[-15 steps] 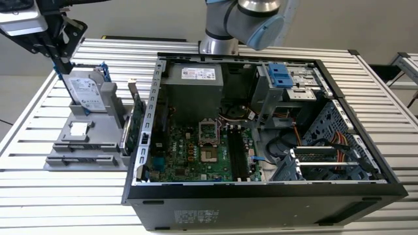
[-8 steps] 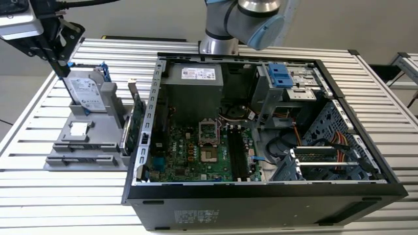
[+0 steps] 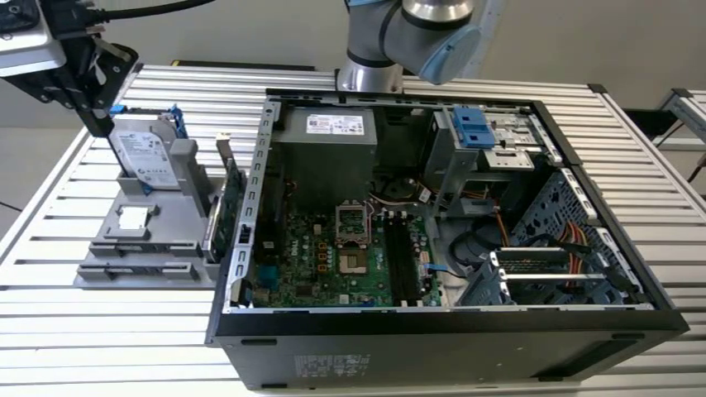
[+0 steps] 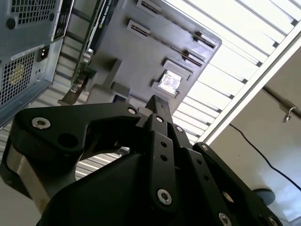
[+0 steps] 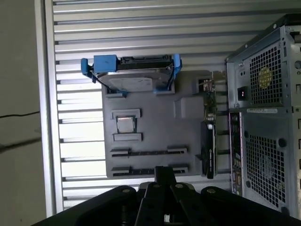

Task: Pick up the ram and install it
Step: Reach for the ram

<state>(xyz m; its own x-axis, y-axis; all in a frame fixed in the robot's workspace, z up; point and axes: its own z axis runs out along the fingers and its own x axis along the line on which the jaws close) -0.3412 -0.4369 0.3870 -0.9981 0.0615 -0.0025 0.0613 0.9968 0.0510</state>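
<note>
Jaws pressed together, nothing pinched between them; this reads the same in both wrist views. Gripper hangs at the exterior view's upper left, above the grey parts tray and clear of it. Its tip lines up over the end of the tray with the long slots.

Ram: as best I can tell it is the thin dark strip standing on edge in a long slot row, held between two end clips. A second row runs parallel just beside it, partly covered by the gripper tip, so I can't tell what sits in that one. Both rows are at the tray end opposite the hard drive.

Tray layout:
- The hard drive sits in its blue frame, propped up on edge at the far end.
- A small square chip lies in its pocket between the drive and the slot rows.
- The green expansion card stands upright along the tray edge nearest the PC case.

The case lies open on the slatted table, just beside the tray on the exterior view's right. Its motherboard is exposed. The black memory slots run beside the processor socket, and I can't make out a stick in them. The arm rises behind the case.
</note>
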